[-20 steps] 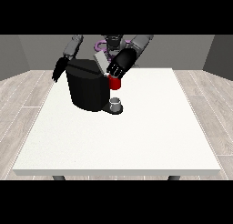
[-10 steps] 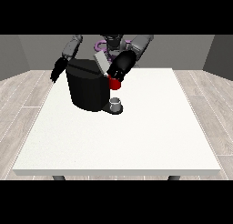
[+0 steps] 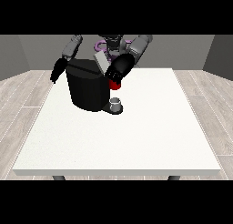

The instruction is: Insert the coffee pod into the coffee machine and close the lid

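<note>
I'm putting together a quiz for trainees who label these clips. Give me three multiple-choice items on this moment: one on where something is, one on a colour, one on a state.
1. Where does the coffee machine stand on the white table?
A. far part, towards the view's left
B. near edge, at the view's right
C. exact middle

2. What colour is the coffee pod?
A. green
B. red
C. yellow

3. What is the state of the hand at the view's right?
A. resting flat on the table
B. hanging idle beside the table
C. holding the pod next to the machine

Answers:
1 A, the black machine stands near the robot's side, left of the middle.
2 B, red shows under the black hand.
3 C, the hand is closed round the pod above the small grey cup.
</note>
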{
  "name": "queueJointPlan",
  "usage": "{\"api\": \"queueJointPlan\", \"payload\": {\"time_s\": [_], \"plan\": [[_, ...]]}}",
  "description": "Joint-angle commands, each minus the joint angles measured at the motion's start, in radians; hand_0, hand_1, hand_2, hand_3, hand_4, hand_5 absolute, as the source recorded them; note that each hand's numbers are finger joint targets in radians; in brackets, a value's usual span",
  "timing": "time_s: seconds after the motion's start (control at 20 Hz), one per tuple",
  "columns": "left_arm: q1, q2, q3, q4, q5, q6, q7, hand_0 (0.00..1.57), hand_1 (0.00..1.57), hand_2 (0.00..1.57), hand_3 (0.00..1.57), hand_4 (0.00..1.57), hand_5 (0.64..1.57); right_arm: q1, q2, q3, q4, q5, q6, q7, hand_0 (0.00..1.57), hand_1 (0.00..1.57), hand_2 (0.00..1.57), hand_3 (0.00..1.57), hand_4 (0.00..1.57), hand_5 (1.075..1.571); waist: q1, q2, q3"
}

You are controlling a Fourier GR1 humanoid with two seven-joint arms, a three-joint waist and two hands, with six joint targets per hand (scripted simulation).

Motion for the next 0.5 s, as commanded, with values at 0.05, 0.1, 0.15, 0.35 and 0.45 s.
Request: {"api": "queueJointPlan", "payload": {"time_s": [0.05,0.1,0.15,0.35,0.45], "plan": [[0.015,-0.009,0.008,0.014,-0.014,0.077,-0.03,1.24,1.24,1.2,0.97,0.0,1.571,-0.005,0.012,0.023,-0.03,0.025,-0.02,0.036,0.0,0.0,0.0,0.0,0.11,1.571,-0.02,0.019,-0.0016],[-0.028,0.001,0.014,0.002,-0.008,0.041,0.003,1.21,1.21,1.19,0.97,0.0,1.571,0.001,-0.018,0.003,0.011,0.012,0.01,-0.024,0.0,0.0,0.0,0.0,0.0,1.571,-0.019,0.024,-0.001],[0.006,0.007,0.006,0.016,-0.018,0.06,-0.041,1.22,1.22,1.2,0.98,0.0,1.571,-0.007,-0.007,0.017,-0.023,0.021,-0.001,0.032,0.0,0.0,0.0,0.0,0.07,1.571,-0.022,0.023,-0.0015],[-0.007,0.016,-0.01,-0.009,-0.035,0.058,-0.06,1.22,1.22,1.17,0.89,0.0,1.571,-0.004,-0.013,-0.001,0.013,0.016,-0.004,0.01,0.0,0.0,0.0,0.0,0.22,1.571,0.004,0.022,-0.0011],[0.0,0.059,-0.014,0.001,-0.05,0.065,-0.107,1.09,1.09,1.07,0.8,0.0,1.571,0.001,-0.017,0.012,-0.014,0.015,0.013,-0.016,0.0,0.0,0.0,0.0,0.19,1.571,-0.015,0.056,-0.0012]]}}
